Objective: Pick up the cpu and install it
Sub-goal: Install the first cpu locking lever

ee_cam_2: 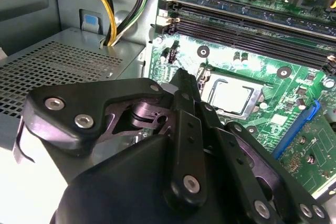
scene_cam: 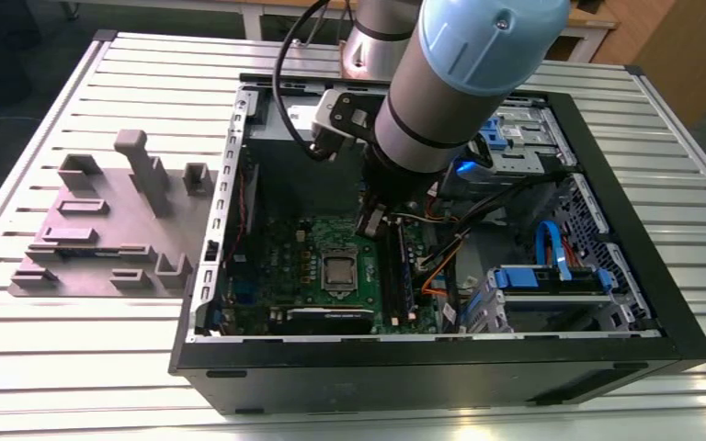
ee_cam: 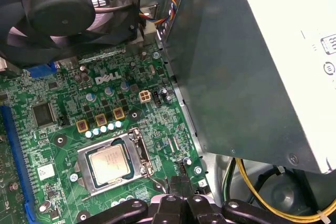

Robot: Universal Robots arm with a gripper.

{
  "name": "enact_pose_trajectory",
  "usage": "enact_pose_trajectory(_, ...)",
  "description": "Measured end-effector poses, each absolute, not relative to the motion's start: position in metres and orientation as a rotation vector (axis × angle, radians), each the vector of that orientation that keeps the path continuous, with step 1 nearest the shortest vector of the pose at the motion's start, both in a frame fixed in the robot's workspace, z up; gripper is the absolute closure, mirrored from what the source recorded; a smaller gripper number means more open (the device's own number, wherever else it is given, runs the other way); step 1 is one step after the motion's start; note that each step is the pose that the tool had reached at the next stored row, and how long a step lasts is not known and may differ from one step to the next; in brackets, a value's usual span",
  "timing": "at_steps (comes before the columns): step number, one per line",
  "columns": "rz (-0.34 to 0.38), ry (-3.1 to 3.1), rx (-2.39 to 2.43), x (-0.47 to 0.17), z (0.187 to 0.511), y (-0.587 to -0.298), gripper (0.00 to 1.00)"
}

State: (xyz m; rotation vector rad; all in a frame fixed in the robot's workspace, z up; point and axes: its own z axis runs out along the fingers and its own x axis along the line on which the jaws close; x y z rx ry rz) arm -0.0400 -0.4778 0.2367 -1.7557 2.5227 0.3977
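Note:
The cpu (ee_cam: 107, 163) lies flat in the socket on the green motherboard (ee_cam: 58, 87), its silvery top facing up inside the metal socket frame (ee_cam: 137, 150). It also shows in the exterior view, cpu (scene_cam: 338, 269), and in the second wrist view, cpu (ee_cam_2: 231, 96). My gripper (scene_cam: 373, 220) hangs inside the open computer case, just above the board and beside the socket, apart from the chip. In both wrist views its black fingertips, gripper (ee_cam_2: 184, 77) and gripper (ee_cam: 178, 184), sit together, shut with nothing between them.
A big grey power supply box (ee_cam: 252, 66) stands close beside the gripper, a black fan (ee_cam: 63, 9) past the socket. Memory slots (ee_cam_2: 252, 30), yellow and black cables (ee_cam_2: 110, 9) and blue drive trays (scene_cam: 550, 276) crowd the case (scene_cam: 451, 354). A grey fixture (scene_cam: 108, 230) sits at the exterior view's left.

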Motion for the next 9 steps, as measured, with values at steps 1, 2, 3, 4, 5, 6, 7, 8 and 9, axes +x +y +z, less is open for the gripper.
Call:
enact_pose_trajectory(1,0.398,2.523,-1.756,-0.0400,0.2367,-0.4778,0.90)
enact_pose_trajectory(2,0.398,2.522,-1.757,-0.0401,0.2367,-0.4782,0.90)
enact_pose_trajectory(3,0.398,2.521,-1.759,-0.0404,0.2367,-0.4787,0.90)
enact_pose_trajectory(4,0.398,2.519,-1.762,-0.0406,0.2367,-0.4792,0.90)
enact_pose_trajectory(5,0.397,2.517,-1.767,-0.0407,0.2367,-0.4794,0.90)
enact_pose_trajectory(6,0.396,2.515,-1.771,-0.0407,0.2367,-0.4800,0.90)
enact_pose_trajectory(7,0.395,2.513,-1.776,-0.0407,0.2367,-0.4805,0.90)
enact_pose_trajectory(8,0.395,2.510,-1.781,-0.0407,0.2367,-0.4810,0.90)
enact_pose_trajectory(9,0.392,2.509,-1.786,-0.0407,0.2366,-0.4811,0.90)
